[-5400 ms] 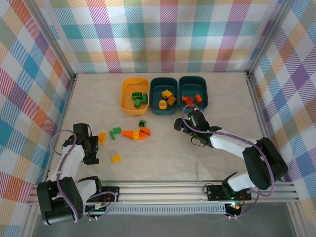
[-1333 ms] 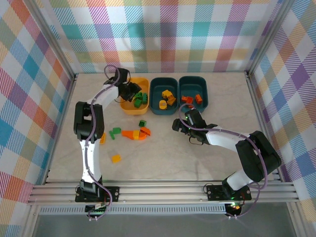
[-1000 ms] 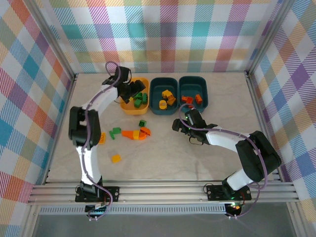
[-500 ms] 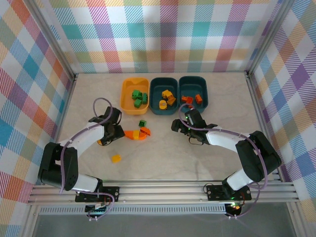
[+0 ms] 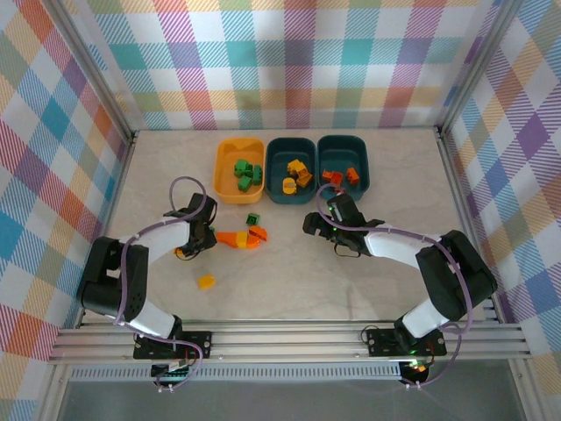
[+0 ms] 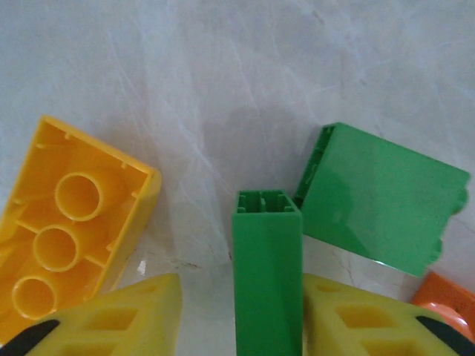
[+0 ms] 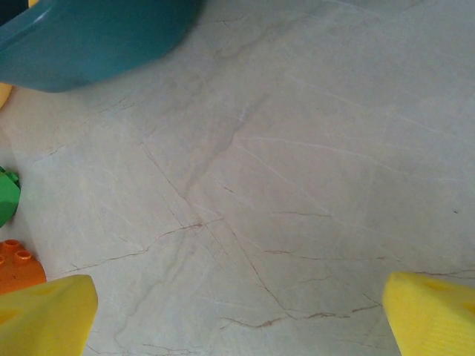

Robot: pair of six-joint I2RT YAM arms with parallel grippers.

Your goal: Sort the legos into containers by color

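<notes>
Light is pouring down evenly from overhead, and the marble table [image 5: 289, 289] is reading bright with hardly any glare. My left arm [image 5: 153, 239] is throwing just a soft, short shadow. At my left wrist things are looking slightly soft. The green brick [image 6: 269, 282] between my left fingers [image 6: 126, 319] is casting a faint grey shadow ahead, and a tiny white glint is sitting beside the yellow brick [image 6: 67, 230]. At my right wrist, my right fingertips [image 7: 44, 315] are blurring in the lower corners, and the teal bin [image 7: 89, 33] is going dim up top.
</notes>
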